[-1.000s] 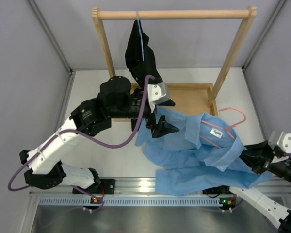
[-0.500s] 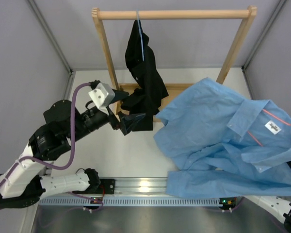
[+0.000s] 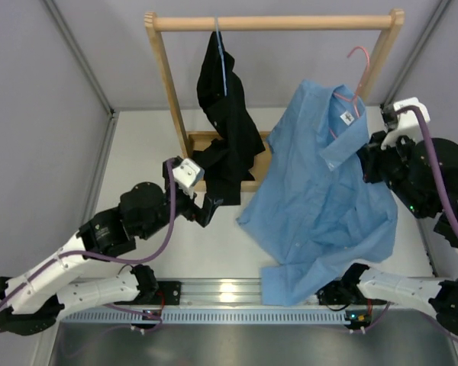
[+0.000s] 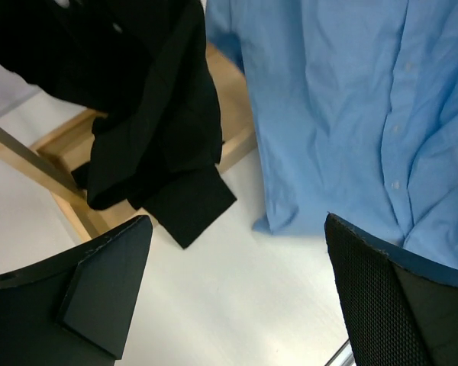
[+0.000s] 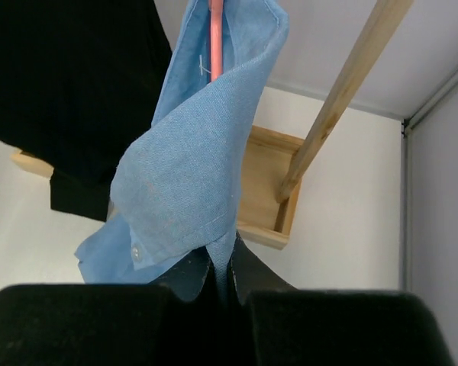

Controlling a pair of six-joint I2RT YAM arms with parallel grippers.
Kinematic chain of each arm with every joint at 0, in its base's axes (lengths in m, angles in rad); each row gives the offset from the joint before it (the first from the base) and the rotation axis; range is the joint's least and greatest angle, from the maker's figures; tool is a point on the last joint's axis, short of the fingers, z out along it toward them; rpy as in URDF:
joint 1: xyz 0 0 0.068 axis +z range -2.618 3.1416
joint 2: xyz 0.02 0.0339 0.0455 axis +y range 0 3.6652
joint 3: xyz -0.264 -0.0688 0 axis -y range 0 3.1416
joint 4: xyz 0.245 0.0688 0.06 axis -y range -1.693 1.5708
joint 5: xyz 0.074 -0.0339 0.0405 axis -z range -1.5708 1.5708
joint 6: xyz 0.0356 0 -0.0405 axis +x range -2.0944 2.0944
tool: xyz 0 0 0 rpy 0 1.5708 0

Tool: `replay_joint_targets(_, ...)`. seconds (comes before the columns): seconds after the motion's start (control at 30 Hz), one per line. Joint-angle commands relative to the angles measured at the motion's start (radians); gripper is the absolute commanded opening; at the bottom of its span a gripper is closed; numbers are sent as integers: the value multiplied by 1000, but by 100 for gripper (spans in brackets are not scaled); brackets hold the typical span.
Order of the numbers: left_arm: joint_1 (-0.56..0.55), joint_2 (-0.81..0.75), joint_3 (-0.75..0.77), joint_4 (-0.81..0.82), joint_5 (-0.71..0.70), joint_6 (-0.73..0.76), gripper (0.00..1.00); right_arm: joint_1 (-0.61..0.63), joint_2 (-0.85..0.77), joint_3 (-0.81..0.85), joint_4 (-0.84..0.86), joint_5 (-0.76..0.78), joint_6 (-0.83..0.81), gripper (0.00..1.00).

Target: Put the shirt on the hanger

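Observation:
The light blue shirt (image 3: 320, 183) hangs in the air, its collar up near the rack's right post and its hem trailing down to the table's front. The pink hanger (image 3: 358, 58) runs through the collar, with its hook sticking up beside the post and apart from the rail. My right gripper (image 3: 366, 155) is shut on a fold of the shirt (image 5: 191, 175) by the shoulder. In the right wrist view the pink hanger (image 5: 215, 30) runs down into that fold above the gripper (image 5: 223, 271). My left gripper (image 3: 206, 207) is open and empty over the table (image 4: 237, 297), left of the shirt (image 4: 351, 114).
A wooden rack with a top rail (image 3: 275, 23) stands at the back on a tray base (image 3: 290, 141). A black garment (image 3: 227, 122) hangs from the rail on a pale blue hanger, close to my left gripper, and also shows in the left wrist view (image 4: 153, 114). Grey walls close in both sides.
My right arm has swung the shirt and pink hanger to beside the rack's right post. My left gripper has drawn back left and down.

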Motion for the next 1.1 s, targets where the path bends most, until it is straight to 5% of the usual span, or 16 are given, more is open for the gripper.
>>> replay_joint_targets(0.0,2,-42,-85,18,-28,-16,98,13,-10,140,229,152,-1,0)
replay_joint_targets(0.27,2,-74,-102,34,-38,-17,98,15,78,316,272,143,-59,0)
replay_joint_targets(0.5,2,-117,-116,34,-57,-14,98,15,-25,107,565,144,-105,0)
replay_joint_targets(1.07,2,-146,-140,32,-33,13,98,15,-263,-321,681,-49,55,0)
